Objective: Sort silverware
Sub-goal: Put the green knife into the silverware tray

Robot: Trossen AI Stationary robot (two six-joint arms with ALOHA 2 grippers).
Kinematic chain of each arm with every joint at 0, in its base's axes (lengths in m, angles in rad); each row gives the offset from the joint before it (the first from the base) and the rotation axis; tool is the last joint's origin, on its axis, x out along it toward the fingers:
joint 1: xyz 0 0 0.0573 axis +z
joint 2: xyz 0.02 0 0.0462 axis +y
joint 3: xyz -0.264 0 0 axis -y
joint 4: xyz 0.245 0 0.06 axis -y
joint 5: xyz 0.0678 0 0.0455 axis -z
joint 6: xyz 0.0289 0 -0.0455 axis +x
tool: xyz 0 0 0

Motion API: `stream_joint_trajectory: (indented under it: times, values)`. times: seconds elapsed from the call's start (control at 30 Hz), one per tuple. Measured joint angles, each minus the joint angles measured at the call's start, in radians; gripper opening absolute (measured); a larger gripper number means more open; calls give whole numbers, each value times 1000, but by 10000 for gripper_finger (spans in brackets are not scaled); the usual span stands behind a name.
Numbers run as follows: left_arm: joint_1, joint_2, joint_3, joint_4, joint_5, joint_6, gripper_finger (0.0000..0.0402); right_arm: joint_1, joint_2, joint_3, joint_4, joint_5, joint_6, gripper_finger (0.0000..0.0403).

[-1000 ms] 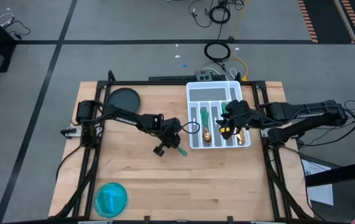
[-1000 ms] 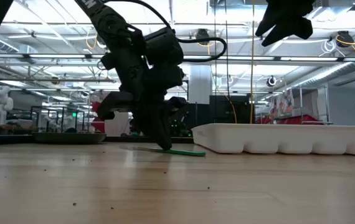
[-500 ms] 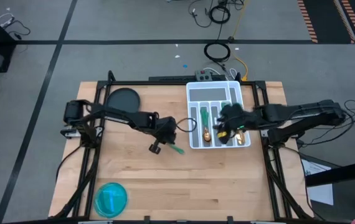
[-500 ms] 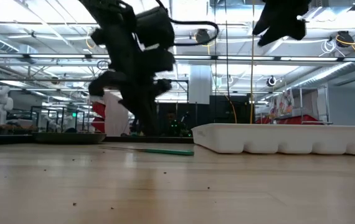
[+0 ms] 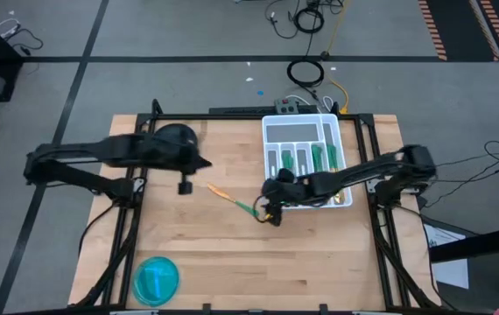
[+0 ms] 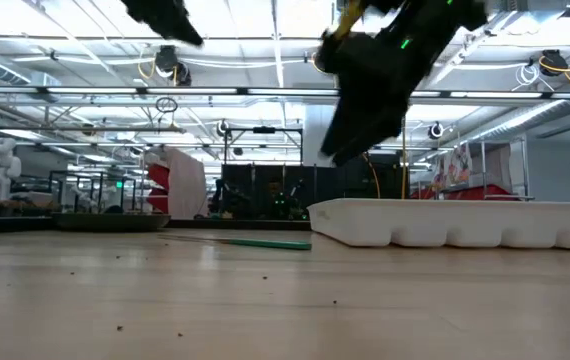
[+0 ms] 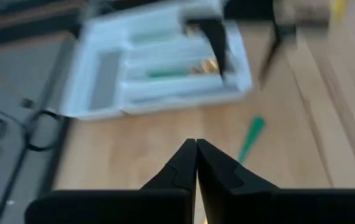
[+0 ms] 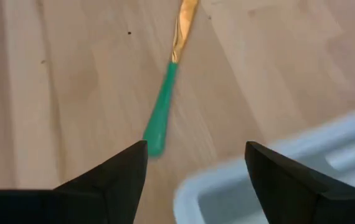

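The right hand (image 8: 196, 168), fingers spread wide and empty, hangs near the green-handled gold utensil (image 8: 168, 87) lying flat on the wooden surface (image 5: 319, 254); closing off-centre could skid it away. The left hand (image 7: 196, 163) is closed, empty.

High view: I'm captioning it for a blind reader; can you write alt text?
From above, the right claw, open, hovers by the green handle of a gold-bladed knife lying on the wooden table left of the white tray. The left claw is shut near a dark round plate; a blue bowl sits at the front left.
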Motion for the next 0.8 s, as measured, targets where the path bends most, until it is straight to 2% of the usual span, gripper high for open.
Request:
stream_joint_trajectory:
  times: [0.1,0.2,0.53,0.73,0.8]
  values:
    - [-6,-93,0,2,-65,-36,21,-5,95,0,144,-22,-25,270]
    - [-15,-136,-1,1,-123,-55,21,-4,168,38,216,-25,-62,277]
    - [-20,-155,-1,-5,-155,-81,22,-44,411,258,199,-46,-145,286]
    - [-20,-155,-1,-7,-155,-82,22,-90,494,301,195,-50,-103,283]
    - [-20,-155,-1,-7,-155,-82,22,-103,510,304,197,-80,-71,279]
